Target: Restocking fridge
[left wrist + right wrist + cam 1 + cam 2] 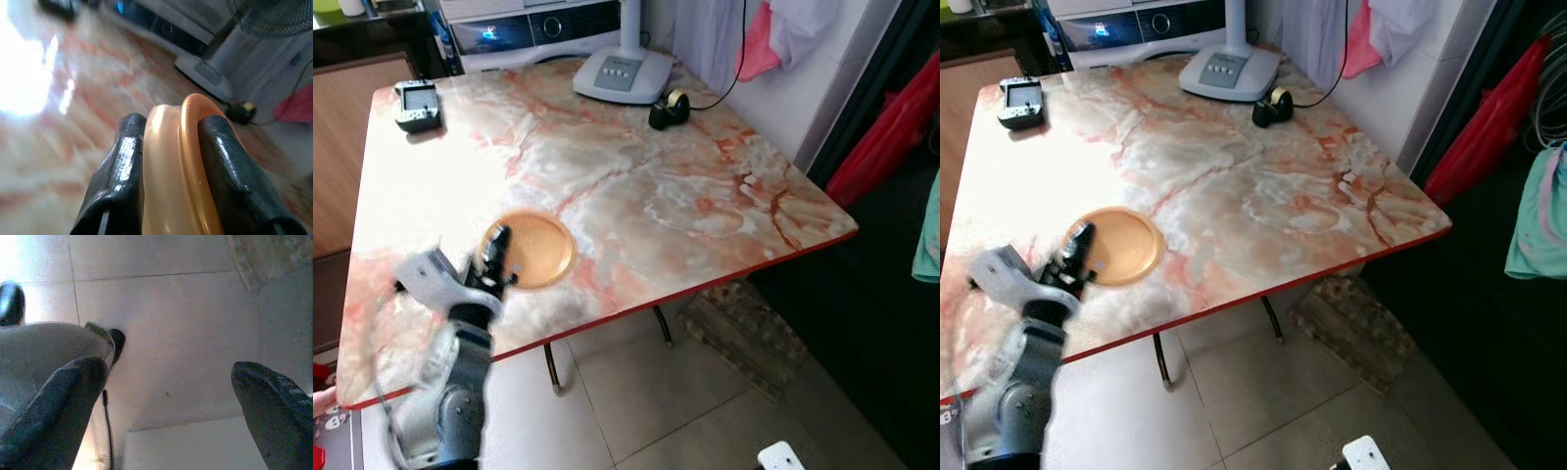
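orange plate (pixel 536 251) sits pinched at its rim inside left tool (pixel 495 247).

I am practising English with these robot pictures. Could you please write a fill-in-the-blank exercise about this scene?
1. The left gripper is shut on the rim of an ____ plate.
2. The plate is held above a ____-patterned table.
3. The tape dispenser stands beside the white base of a ____.
4. The right gripper hangs with its fingers ____ above the tiled floor.

Missing words: orange; marble; fan; open
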Motion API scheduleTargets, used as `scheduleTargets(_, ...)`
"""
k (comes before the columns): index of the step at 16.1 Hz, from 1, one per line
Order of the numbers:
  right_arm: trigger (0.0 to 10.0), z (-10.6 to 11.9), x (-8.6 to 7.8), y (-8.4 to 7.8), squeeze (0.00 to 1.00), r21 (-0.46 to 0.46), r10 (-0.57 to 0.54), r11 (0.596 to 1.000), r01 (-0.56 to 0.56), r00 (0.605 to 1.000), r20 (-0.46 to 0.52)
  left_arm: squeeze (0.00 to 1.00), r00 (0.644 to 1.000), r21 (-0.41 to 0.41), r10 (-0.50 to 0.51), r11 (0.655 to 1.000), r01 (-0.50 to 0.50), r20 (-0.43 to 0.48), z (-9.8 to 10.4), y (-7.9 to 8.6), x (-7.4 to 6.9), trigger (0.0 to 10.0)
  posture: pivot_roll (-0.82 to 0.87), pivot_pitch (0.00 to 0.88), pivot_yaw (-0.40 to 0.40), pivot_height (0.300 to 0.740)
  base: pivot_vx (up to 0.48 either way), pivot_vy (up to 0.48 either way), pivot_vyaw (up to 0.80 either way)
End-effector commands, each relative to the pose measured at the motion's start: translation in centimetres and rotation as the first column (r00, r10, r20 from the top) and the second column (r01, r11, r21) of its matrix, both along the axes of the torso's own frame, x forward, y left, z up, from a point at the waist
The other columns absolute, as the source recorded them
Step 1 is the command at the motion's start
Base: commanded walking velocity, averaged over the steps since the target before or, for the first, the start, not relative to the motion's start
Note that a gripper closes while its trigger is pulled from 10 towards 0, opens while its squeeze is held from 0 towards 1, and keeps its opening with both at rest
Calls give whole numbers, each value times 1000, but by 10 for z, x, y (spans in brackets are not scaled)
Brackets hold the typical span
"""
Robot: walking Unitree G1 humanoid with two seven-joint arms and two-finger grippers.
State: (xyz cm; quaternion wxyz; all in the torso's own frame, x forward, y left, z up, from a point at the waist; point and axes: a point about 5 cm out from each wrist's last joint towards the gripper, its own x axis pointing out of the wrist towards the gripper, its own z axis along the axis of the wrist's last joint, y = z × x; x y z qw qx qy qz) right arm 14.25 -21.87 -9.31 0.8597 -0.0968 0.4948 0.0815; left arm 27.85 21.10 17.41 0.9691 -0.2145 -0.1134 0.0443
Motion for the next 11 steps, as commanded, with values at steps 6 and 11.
scheduleTargets(6, 10000, -3, -8, 1, 0, 46, -185, 982, 184, 983, 14, 0, 999, 353, 54, 934, -53, 5, 18, 2, -5, 10000, -27, 83, 21, 740, 0, 0, 0)
scheduleTargets(11, 10000, -4, -6, 7, 0, 58, -235, 971, 233, 971, 35, 0, 999, 608, 41, 793, -37, 6, 25, -4, -2, 10000, -35, 95, 44, 740, 0, 0, 0)
